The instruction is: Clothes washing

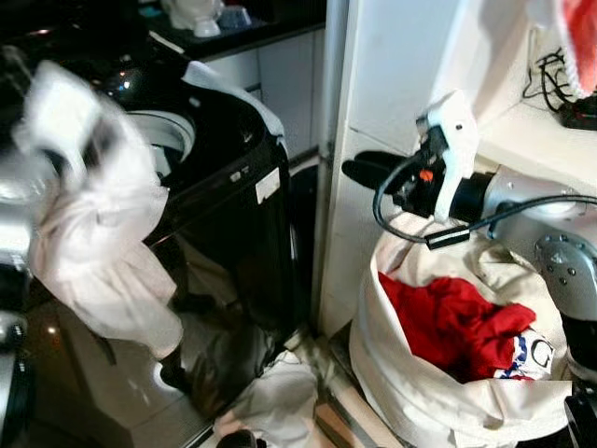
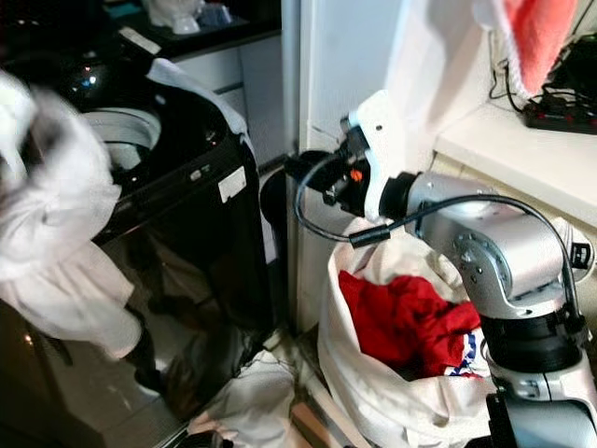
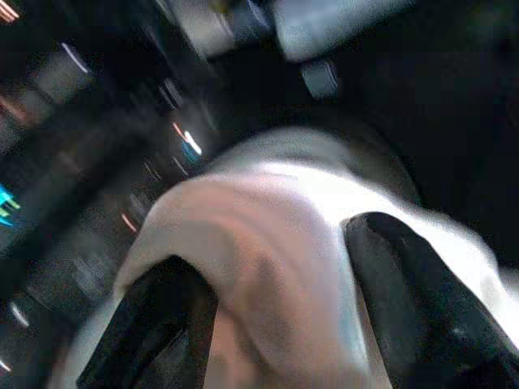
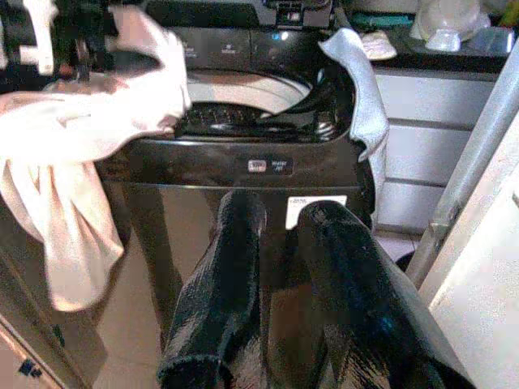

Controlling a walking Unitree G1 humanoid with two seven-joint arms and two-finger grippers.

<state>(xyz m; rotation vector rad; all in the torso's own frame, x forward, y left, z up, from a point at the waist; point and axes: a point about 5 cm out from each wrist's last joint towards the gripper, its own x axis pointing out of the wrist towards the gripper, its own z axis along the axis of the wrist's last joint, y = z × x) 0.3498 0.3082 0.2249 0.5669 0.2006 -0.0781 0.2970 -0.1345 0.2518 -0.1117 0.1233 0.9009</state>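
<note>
Glossy black washing machine [image 1: 233, 187] at centre left, with a pale grey drum rim [image 4: 243, 89] and a small white label [image 1: 268, 185] on the front. White garment [image 1: 93, 243], blurred, at far left, pinched between black fingers [image 3: 405, 300]. Another white cloth [image 4: 361, 97] draped on the machine's corner. Cream laundry bag [image 1: 410, 383] at lower right, bright red clothing [image 1: 448, 322] inside, beside a white piece with blue markings [image 1: 532, 357]. Silver arm [image 2: 504, 252] with a white wrist housing [image 1: 454, 149] and black cable [image 2: 322, 229]. Red-pink cloth [image 2: 541, 33] at upper right, above the white counter [image 2: 522, 149].
</note>
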